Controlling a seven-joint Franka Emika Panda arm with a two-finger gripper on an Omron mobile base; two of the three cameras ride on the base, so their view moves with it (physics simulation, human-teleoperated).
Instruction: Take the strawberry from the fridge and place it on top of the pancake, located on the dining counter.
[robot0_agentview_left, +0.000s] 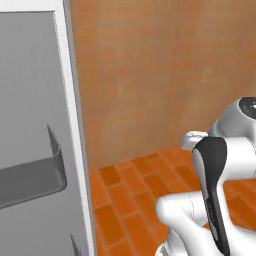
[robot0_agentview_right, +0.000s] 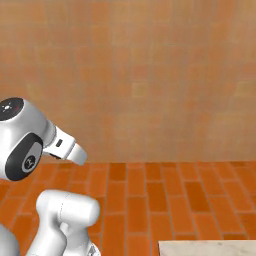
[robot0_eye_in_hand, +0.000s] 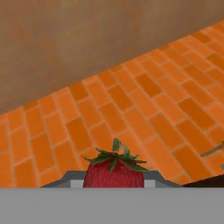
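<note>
From the left, the fridge (robot0_agentview_left: 35, 150) door stands beside the arm; from the right, a desk (robot0_agentview_right: 210, 247) corner shows low; the hand view shows the fingers pinching the strawberry (robot0_eye_in_hand: 113, 173), best carried level and unhurried.

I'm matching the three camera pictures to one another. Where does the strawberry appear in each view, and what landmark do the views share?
Left base view: the strawberry is not in this picture.
Right base view: not in this picture either.
Hand view: the strawberry sits at the bottom centre, leaves up, at the gripper, which is shut on it.
Shared landmark: the orange brick floor meeting the tan brick wall.
</note>
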